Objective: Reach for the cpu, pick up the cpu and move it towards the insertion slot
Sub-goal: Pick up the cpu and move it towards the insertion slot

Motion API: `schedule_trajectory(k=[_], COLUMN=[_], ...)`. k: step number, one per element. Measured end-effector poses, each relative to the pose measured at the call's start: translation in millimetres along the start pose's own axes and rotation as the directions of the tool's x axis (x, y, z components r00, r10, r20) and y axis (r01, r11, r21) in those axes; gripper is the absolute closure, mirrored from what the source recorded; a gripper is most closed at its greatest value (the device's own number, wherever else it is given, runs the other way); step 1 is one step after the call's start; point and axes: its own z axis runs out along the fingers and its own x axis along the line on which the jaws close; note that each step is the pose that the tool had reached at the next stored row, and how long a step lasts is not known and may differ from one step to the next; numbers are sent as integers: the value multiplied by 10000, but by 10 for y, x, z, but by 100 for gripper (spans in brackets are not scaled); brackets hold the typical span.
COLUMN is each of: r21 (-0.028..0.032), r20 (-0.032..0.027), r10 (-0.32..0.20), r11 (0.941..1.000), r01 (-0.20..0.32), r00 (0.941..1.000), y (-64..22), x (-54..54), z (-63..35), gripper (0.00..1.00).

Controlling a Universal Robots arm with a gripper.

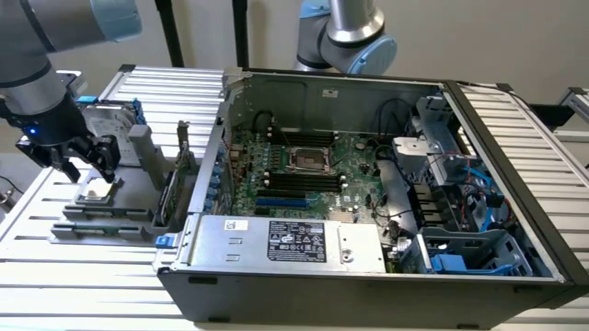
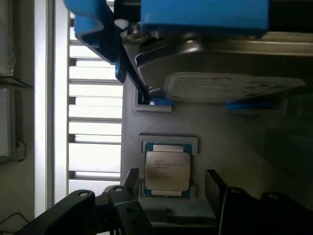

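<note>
Far on the exterior view's left, the gripper (image 1: 90,172) hangs wide open just above the cpu (image 1: 96,191), a silver-topped square (its print too fine to read) seated in a grey holder (image 1: 101,231) on the slatted white table (image 1: 55,276); well right, the insertion slot (image 1: 310,160) sits inside the open computer case (image 1: 368,289)

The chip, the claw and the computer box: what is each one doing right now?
gripper: open, just above the cpu, not gripping it.
cpu: lying flat, silver face up, not held.
insertion slot: empty, no chip in it.
computer case: lying on its side, open.
hard drive: standing on edge.
</note>
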Motion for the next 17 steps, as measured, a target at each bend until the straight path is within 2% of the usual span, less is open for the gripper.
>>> schedule_trajectory(k=[10, 17], r21=[0, 0], r20=[0, -1], r10=[-1, -1], r11=[10000, 10000], r01=[1, 1], r00=[10000, 10000], y=[-9, -10], x=[23, 24], z=[179, 222], gripper=[35, 35])
